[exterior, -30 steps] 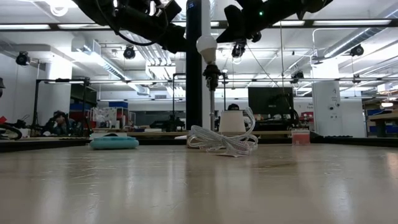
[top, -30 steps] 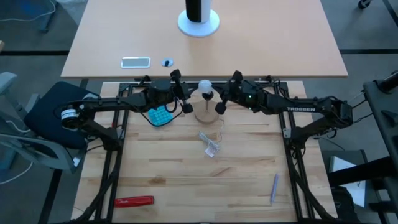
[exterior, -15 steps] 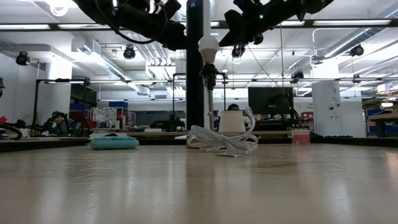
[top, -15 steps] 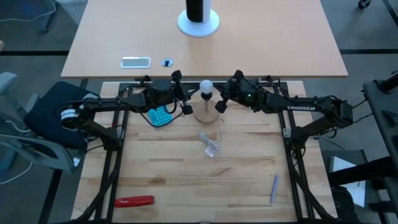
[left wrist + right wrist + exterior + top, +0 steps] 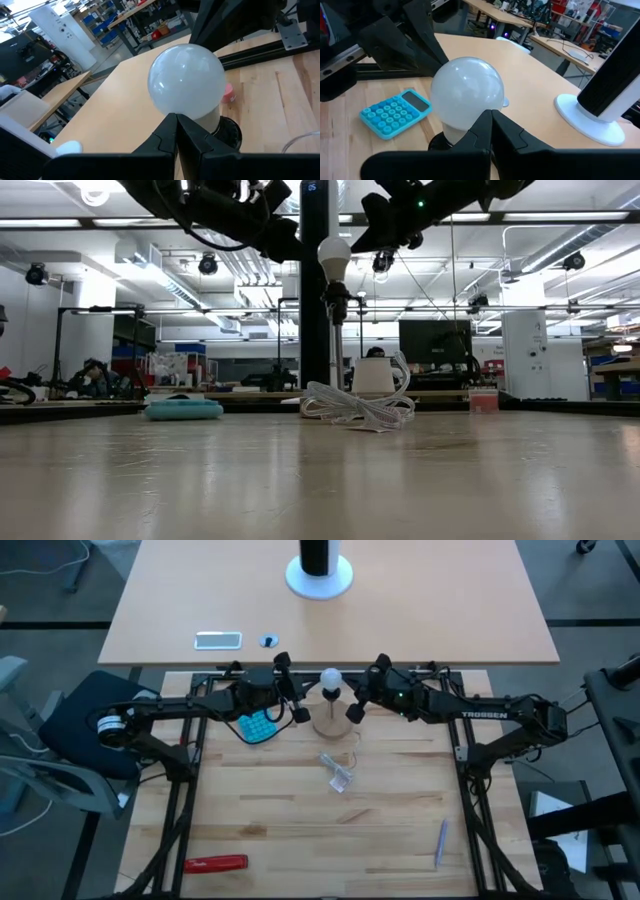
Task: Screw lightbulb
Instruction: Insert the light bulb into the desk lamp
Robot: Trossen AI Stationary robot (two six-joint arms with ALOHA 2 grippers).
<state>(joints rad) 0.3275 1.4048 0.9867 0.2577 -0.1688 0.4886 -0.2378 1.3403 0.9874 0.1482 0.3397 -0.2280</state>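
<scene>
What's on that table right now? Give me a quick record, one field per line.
Lightbulb: white lightbulb upright in a dark socket over the wooden disc
Left gripper: left gripper shut, beside the bulb
Right gripper: right gripper shut, on the bulb's other side
Calculator: blue calculator beside the disc
Wrapper: clear wrapper in front of the disc
Front of table: red tool, pen
</scene>
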